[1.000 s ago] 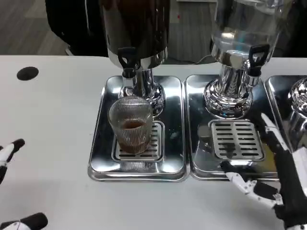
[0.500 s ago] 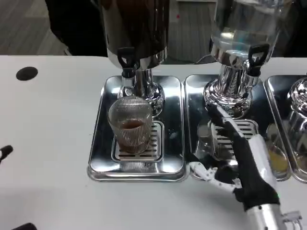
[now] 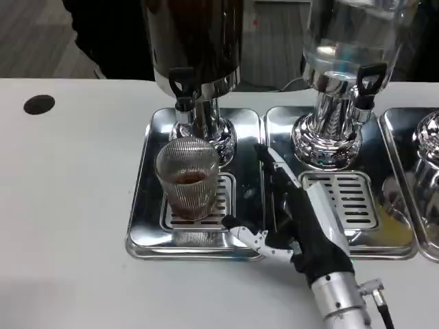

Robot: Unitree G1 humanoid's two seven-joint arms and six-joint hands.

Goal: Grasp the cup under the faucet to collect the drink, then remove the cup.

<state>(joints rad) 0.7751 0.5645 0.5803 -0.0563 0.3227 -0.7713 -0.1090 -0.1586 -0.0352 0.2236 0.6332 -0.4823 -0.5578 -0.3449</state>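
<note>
A ribbed glass cup (image 3: 187,177) with a little brown drink in it stands on the grate of the left drip tray (image 3: 144,226), below the black faucet (image 3: 182,86) of the dark drink dispenser (image 3: 195,41). My right hand (image 3: 295,219) is to the right of the cup, over the seam between the two trays. Its fingers are spread apart and hold nothing. The thumb points left toward the cup's base, a short gap away.
A second dispenser (image 3: 343,48) with clear liquid stands on the middle drip tray (image 3: 391,240). A third tray and a chrome base (image 3: 429,137) sit at the right edge. A black round hole (image 3: 39,104) marks the table's far left.
My right hand has swept left from the middle tray's grate toward the cup. My left hand, seen at the bottom left earlier, has dropped out of the picture. The cup has not moved.
</note>
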